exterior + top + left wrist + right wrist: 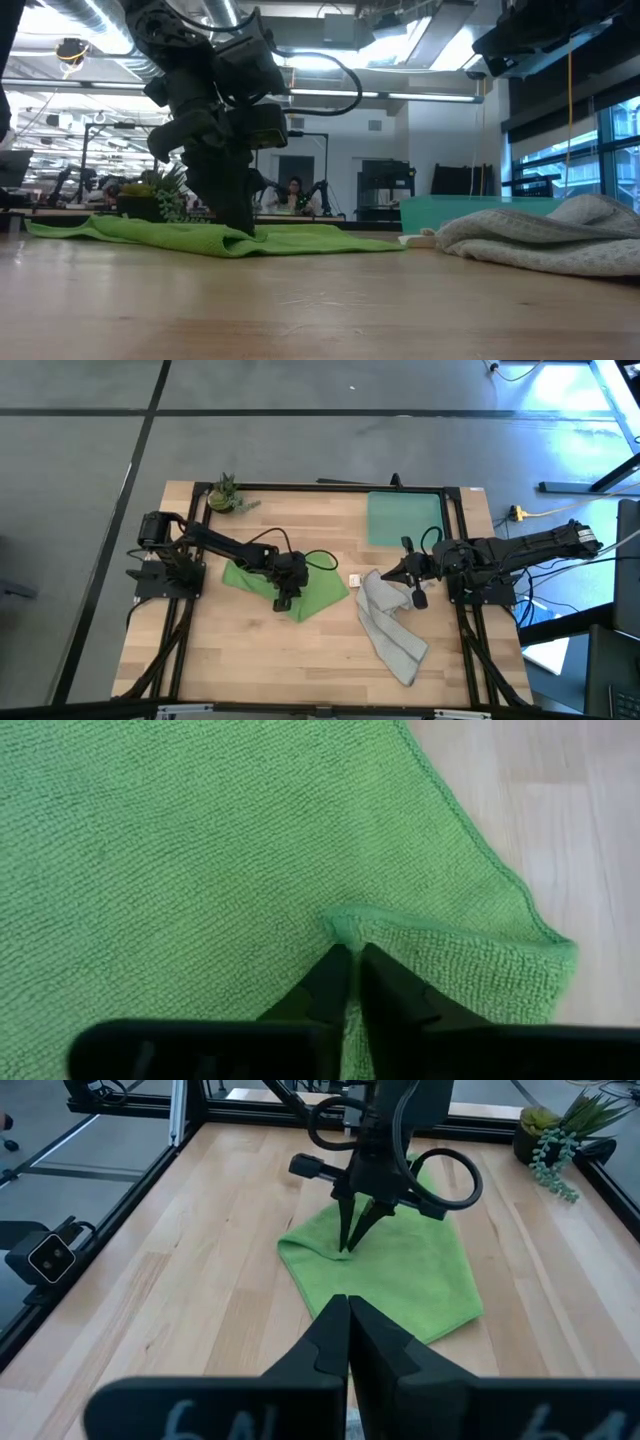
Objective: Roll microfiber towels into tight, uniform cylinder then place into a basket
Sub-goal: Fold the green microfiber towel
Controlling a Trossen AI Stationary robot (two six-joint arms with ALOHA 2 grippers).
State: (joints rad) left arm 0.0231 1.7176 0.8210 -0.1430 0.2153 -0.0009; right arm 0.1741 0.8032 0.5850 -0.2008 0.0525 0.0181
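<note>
Wooden bench (250,650) carries everything. Your left gripper (348,958) is pinched shut on a fold near the green towel's (258,578) edge; lift low and keep it square so the roll starts tight. That towel lies flat at bench centre-left, long axis slanting. Your right gripper (347,1308) waits closed, empty, above the crumpled grey towel (392,628), near the basket (404,518).

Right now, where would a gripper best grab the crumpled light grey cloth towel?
Probably a corner of the light grey cloth towel, approached from above: it lies crumpled and low on the wooden table, so only a thin edge or fold offers something to pinch.
</note>
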